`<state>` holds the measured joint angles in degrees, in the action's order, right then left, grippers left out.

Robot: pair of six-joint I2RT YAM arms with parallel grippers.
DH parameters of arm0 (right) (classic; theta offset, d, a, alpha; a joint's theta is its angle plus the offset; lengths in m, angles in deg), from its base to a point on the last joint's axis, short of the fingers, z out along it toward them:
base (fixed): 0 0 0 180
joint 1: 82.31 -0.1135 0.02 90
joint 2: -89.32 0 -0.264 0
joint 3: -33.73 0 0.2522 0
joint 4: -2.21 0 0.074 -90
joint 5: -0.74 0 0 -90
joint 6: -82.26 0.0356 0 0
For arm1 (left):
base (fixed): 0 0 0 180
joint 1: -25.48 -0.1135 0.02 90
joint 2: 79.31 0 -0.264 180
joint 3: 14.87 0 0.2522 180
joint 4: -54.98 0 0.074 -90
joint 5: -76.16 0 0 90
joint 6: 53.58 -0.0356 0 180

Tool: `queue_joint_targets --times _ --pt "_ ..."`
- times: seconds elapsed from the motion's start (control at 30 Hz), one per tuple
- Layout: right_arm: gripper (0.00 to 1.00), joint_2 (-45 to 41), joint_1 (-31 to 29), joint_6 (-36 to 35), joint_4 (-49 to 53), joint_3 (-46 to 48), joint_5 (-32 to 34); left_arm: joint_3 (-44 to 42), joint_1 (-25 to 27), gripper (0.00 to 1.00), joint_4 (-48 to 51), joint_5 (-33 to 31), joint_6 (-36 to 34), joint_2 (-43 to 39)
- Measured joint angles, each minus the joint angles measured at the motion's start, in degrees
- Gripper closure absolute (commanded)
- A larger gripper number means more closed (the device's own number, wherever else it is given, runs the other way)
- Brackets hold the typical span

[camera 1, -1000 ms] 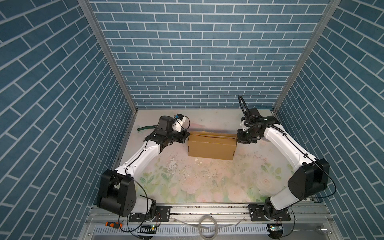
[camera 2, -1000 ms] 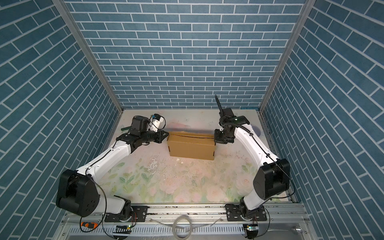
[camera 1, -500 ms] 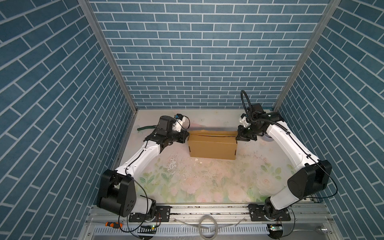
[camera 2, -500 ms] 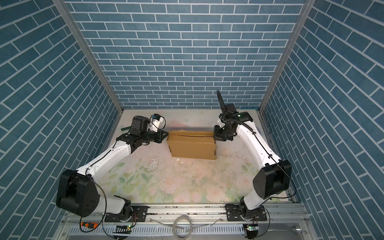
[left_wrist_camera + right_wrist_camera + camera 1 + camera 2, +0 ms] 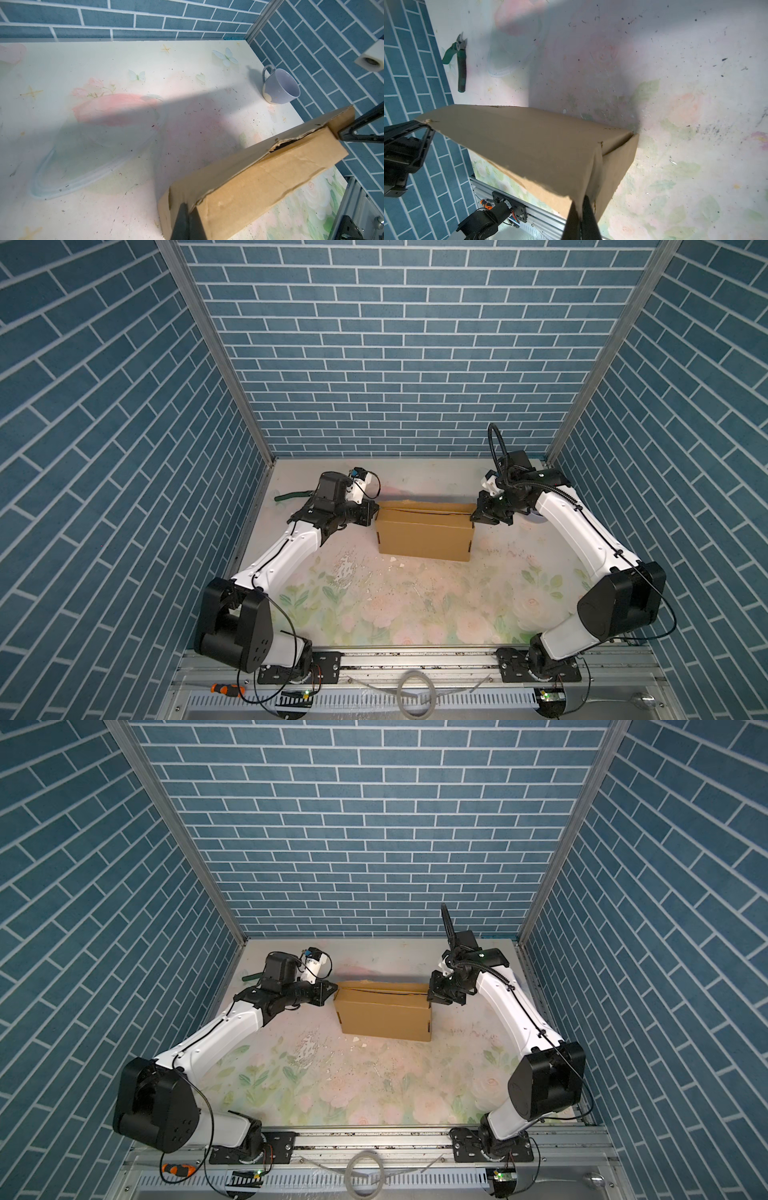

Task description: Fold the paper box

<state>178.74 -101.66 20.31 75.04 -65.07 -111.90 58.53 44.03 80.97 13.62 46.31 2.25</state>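
Far left at the back, green cutters point(image 5: 291, 496) lie flat on the desk point(image 5: 415, 605), close to the side wall. Next to them a picture is printed on the desk. It is faint and hard to make out.

Then comes the left gripper point(image 5: 374, 512). It is at the top left corner of the box point(image 5: 424, 535). In the left wrist view its two dark tips are pressed close together on the corner of the card, so it is pinching the box.

The box is plain brown card, long and narrow. It stands in the middle of the desk, toward the back wall, right between the two arms. Its bottom edge seems to sit on the desk. Along the top there is a dark gap where the flaps meet, and the card is a bit torn there.

The right gripper point(image 5: 476, 516) is at the top right corner of the box. In the right wrist view its tips are squeezed tight with a thin edge of card between them, so it is holding the box too.

Past it, near the right wall, a pale purple cup point(image 5: 279, 87) stands upright, well apart from the box.
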Motion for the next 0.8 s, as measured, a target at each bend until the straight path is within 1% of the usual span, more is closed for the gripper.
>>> queue_joint_targets --times 0.13,0.3,0.33,0.5,0.63,0.77,0.8 --pt "1.00 -0.20 -0.42 -0.11 -0.33 1.88 3.04 0.00 0.61 1.00 -0.13 0.72 0.02 0.04" --pt "1.00 -1.84 -0.81 -0.20 -3.10 4.50 3.98 -0.04 0.87 1.00 -0.17 0.48 0.74 0.04" --pt "0.98 -2.08 -0.85 -0.20 -3.67 4.96 4.07 -0.13 0.94 1.00 -0.31 0.33 0.96 0.00" --pt "0.82 -2.75 -1.14 -0.20 -4.17 5.81 4.33 -0.96 1.64 1.00 -0.68 -1.40 1.44 -0.87" --pt "0.74 -2.75 -1.40 -1.55 -1.86 4.68 4.52 -0.98 2.14 1.00 0.59 -3.04 1.03 -1.73" --pt "0.53 -2.75 -1.38 -3.45 1.95 1.05 4.85 -0.96 2.56 1.00 2.10 -4.63 0.46 -2.60" --pt "0.51 -2.75 -1.36 -3.82 2.75 -0.09 4.87 -0.96 2.64 1.00 2.38 -4.85 0.35 -2.80"
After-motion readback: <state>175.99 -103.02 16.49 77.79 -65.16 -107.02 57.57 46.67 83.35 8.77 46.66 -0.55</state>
